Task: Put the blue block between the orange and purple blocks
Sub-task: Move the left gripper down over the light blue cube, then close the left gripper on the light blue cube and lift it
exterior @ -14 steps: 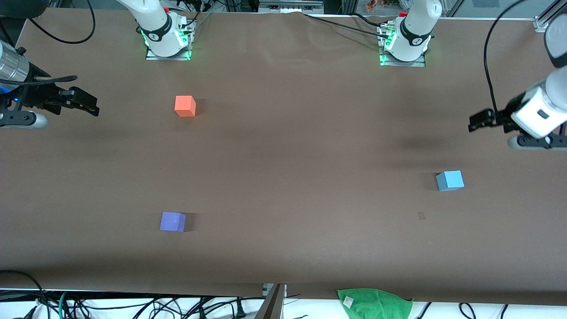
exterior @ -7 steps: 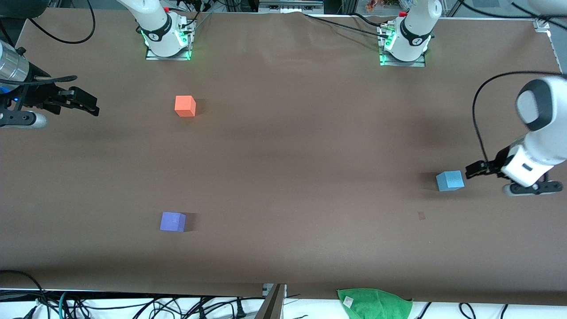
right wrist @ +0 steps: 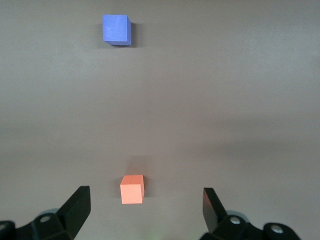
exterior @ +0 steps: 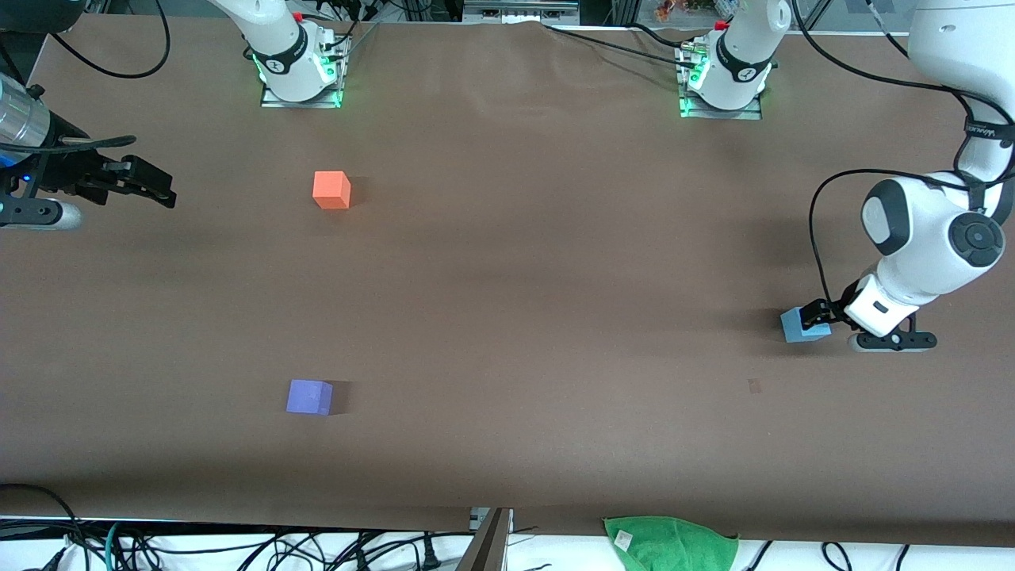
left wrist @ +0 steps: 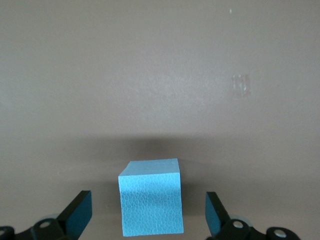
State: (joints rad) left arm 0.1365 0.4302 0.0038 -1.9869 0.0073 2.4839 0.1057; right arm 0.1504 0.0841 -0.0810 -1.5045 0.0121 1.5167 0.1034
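The light blue block (exterior: 795, 326) rests on the brown table near the left arm's end. My left gripper (exterior: 817, 319) is still above the block and open. In the left wrist view the block (left wrist: 150, 202) stands between the two fingers with a gap on each side of my left gripper (left wrist: 147, 216). The orange block (exterior: 331, 190) and the purple block (exterior: 309, 396) lie toward the right arm's end, the purple one nearer the camera. My right gripper (exterior: 155, 188) waits open and empty at that end. Its wrist view shows the gripper (right wrist: 145, 210), the orange block (right wrist: 132, 189) and the purple block (right wrist: 117, 30).
A green cloth (exterior: 670, 543) lies at the table's front edge. A small pale mark (exterior: 754, 386) is on the table nearer the camera than the blue block. The two arm bases (exterior: 297, 67) stand along the back edge.
My left gripper has come down from above the table's end and moved in over the blue block. The blocks and the right arm have not moved.
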